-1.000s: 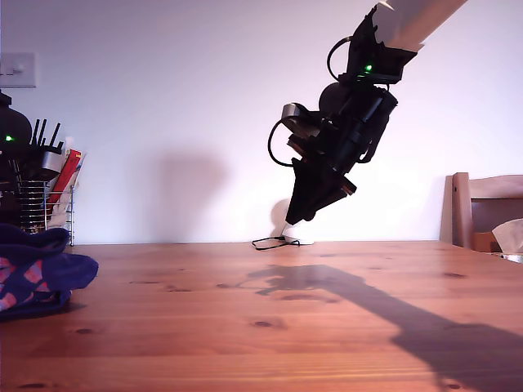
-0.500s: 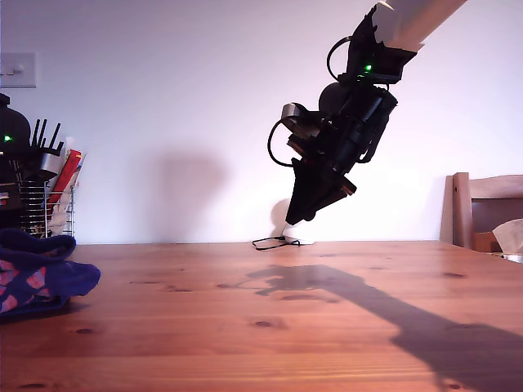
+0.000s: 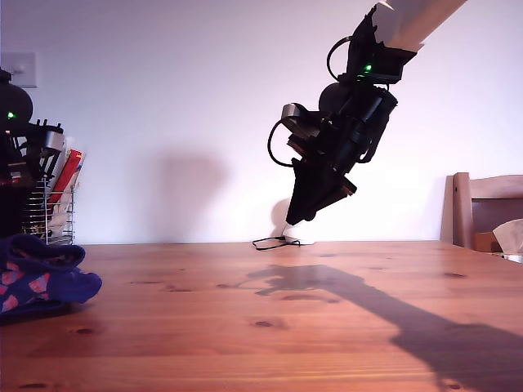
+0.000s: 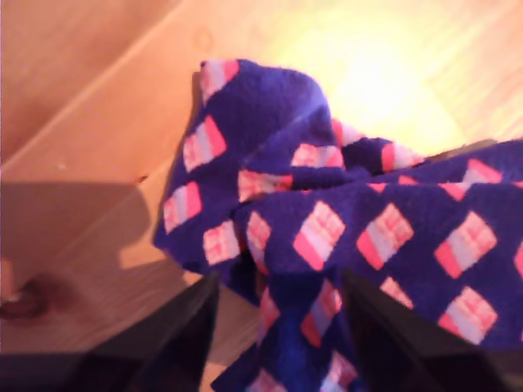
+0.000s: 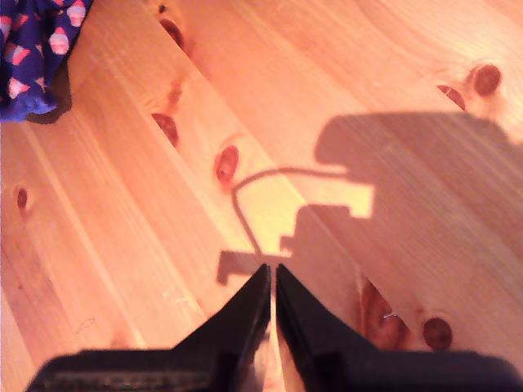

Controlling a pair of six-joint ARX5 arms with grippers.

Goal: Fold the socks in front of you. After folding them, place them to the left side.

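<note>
The socks (image 3: 41, 278), dark navy with pink-red blocks, lie bunched on the wooden table (image 3: 270, 310) at the exterior view's left edge. They fill the first wrist view (image 4: 327, 229) and show in a corner of the second wrist view (image 5: 37, 41). My first gripper (image 4: 278, 327) hangs open just above them, its fingers spread with the fabric below. Its arm (image 3: 16, 139) stands over the socks at the exterior view's left edge. My second gripper (image 3: 294, 216) is raised above the table's middle, shut on nothing (image 5: 272, 273).
A wire rack (image 3: 53, 204) with upright items stands behind the socks. A black cable (image 3: 274, 242) lies at the table's far edge. A wooden chair (image 3: 486, 208) and a tissue (image 3: 511, 233) are at the exterior view's right.
The arm at the exterior view's left edge has risen. The sock bundle has sunk and settled flatter on the table. The raised second arm has not moved.
</note>
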